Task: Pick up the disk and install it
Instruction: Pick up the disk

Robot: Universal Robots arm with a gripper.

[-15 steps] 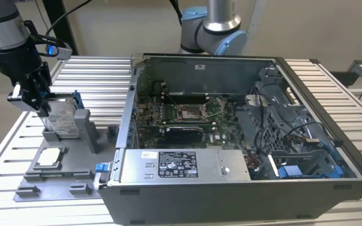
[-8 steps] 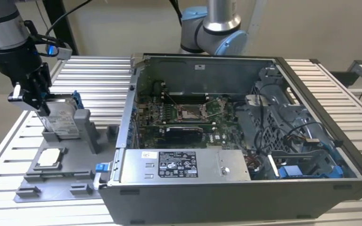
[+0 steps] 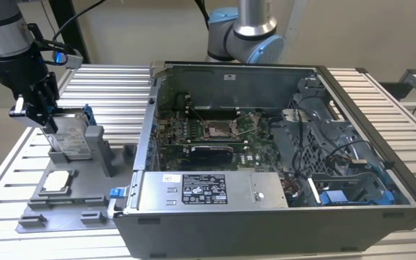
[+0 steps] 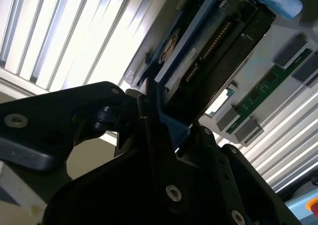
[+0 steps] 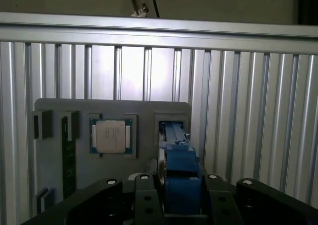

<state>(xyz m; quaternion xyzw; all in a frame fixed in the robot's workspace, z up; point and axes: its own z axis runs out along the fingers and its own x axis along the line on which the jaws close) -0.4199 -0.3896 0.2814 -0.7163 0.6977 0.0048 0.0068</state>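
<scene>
Gripper: the gripper point(image 3: 47, 122) has its fingers point(image 5: 145, 199) clamped on the blue carrier point(image 5: 180, 160), a narrow edge that suits lifting.
Disk: the disk point(image 3: 71, 140) stands upright in the grey fixture point(image 3: 85, 190) at the exterior view's left, outside the computer case point(image 3: 266, 230).

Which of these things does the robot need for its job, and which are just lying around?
For the job: the disk, the pincer shut on it, the open computer case.
Lying about: the square chip, the memory stick.
</scene>
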